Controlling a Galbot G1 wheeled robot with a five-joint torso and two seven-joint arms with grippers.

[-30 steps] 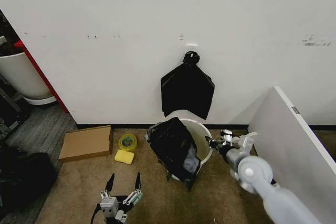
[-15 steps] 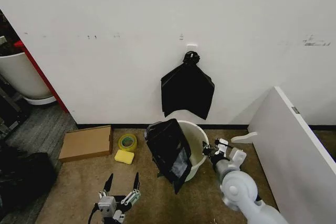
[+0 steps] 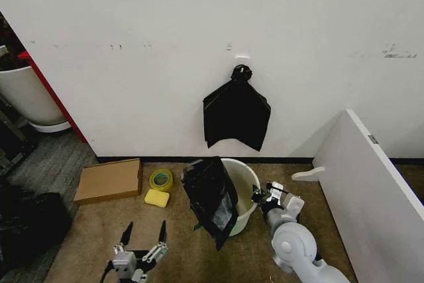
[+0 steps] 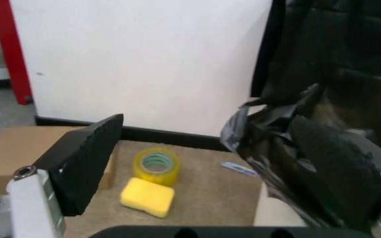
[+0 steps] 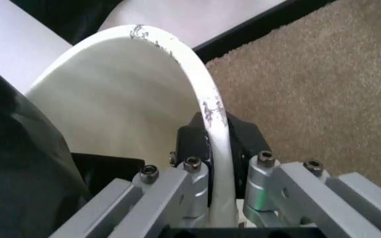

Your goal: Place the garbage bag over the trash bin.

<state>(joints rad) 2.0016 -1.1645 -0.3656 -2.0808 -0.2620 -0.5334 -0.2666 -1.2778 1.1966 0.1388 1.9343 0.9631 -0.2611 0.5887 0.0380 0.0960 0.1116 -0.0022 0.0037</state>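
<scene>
The white trash bin (image 3: pixel 244 183) stands on the carpet below the wall, leaning a little. The glossy black garbage bag (image 3: pixel 212 198) hangs over the bin's left rim and down its outer side; the bin's right half is bare. My right gripper (image 3: pixel 260 196) is shut on the bin's right rim. In the right wrist view the white trash bin rim (image 5: pixel 200 94) runs between the closed fingers of the right gripper (image 5: pixel 216 148), with the garbage bag (image 5: pixel 18 163) inside. My left gripper (image 3: pixel 144 228) hovers open, above rim height at the bin's front left. In the left wrist view the left gripper (image 4: pixel 207 134) faces the tape roll and yellow sponge, with the garbage bag (image 4: pixel 289 124) by its right finger.
A knotted black bundle of bags (image 3: pixel 236 114) hangs on the wall above the bin. A yellow sponge (image 3: pixel 157 198), a tape roll (image 3: pixel 161 179) and flat cardboard (image 3: pixel 109 180) lie to the left. A white board (image 3: pixel 371 177) leans at the right. A large white tub (image 3: pixel 26 94) stands far left.
My right gripper has drawn back leftward and nearer, and the bin with the bag has shifted left with it. The left gripper has moved slightly left.
</scene>
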